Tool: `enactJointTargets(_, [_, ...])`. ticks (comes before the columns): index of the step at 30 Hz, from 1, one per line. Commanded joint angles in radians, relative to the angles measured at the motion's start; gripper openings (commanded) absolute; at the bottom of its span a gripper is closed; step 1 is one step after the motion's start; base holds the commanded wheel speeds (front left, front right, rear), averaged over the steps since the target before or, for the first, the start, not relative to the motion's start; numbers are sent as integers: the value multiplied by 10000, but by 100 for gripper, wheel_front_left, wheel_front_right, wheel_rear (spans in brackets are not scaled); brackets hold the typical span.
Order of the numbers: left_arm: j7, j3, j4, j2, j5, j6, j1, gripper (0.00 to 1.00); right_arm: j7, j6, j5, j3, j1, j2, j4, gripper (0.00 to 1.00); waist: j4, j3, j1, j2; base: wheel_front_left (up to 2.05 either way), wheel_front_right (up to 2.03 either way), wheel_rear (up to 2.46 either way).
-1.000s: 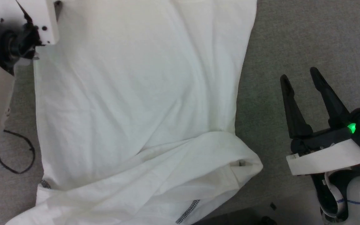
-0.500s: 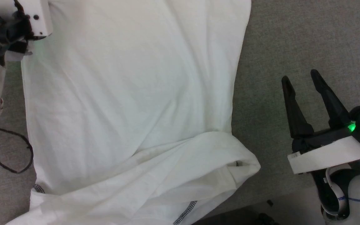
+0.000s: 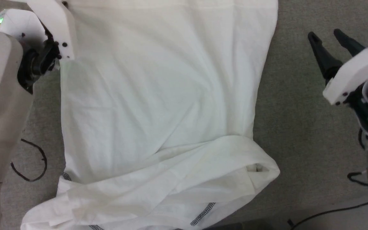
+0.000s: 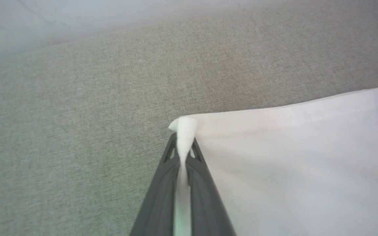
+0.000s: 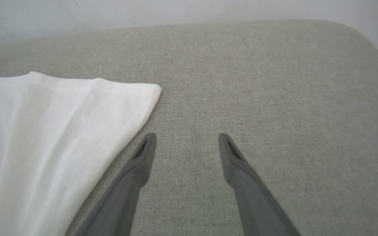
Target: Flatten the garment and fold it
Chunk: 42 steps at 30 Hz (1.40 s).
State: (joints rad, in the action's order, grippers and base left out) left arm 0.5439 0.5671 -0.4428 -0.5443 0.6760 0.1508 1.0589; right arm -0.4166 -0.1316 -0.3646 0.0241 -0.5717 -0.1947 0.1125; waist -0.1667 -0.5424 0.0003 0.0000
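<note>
1. The left pincer [image 4: 182, 144] is pinching tight on a far corner of the shirt [image 3: 158, 95].
2. The right pincer [image 5: 187, 137] is gaping wide, holding nothing, over bare table [image 5: 274, 82] just beside the shirt's other far corner.
3. The shirt is lying spread on the table.

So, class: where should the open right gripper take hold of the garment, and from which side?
Probably the far right corner of the garment, approached from the bare surface on its right. That corner lies flat and exposed just ahead of the right gripper, mirroring the corner the left gripper pinches.
</note>
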Motion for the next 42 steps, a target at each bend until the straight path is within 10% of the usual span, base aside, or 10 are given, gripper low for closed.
enactJointTargets(1, [-79,-14,70,-16,-62,-49,99,0,-281,9,-194,-95,-456,-126,306,100,272,86,-3,0,0,0,0])
enactJointTargets(21, [-472,97,644,228,-122,-416,1039,0,-4192,9,-2128,-3457,-5061,-1062,5495,100,1065,-842,-3,0,0,0,0])
enactJointTargets(22, [-484,96,631,236,-102,-430,1042,0,-4387,9,-2245,-3590,-5047,-1045,5714,78,1076,-850,-3,0,0,0,0])
enactJointTargets(24, [-456,99,600,234,-33,-493,1034,0,-4837,9,-2469,-3863,-5012,-991,6038,2,1079,-864,-3,0,0,0,0])
enactJointTargets(42, [-1687,21,-116,-146,-276,-1149,1602,0,-788,9,-2047,-4783,-6614,-2392,6007,0,1151,294,-3,0,0,0,0])
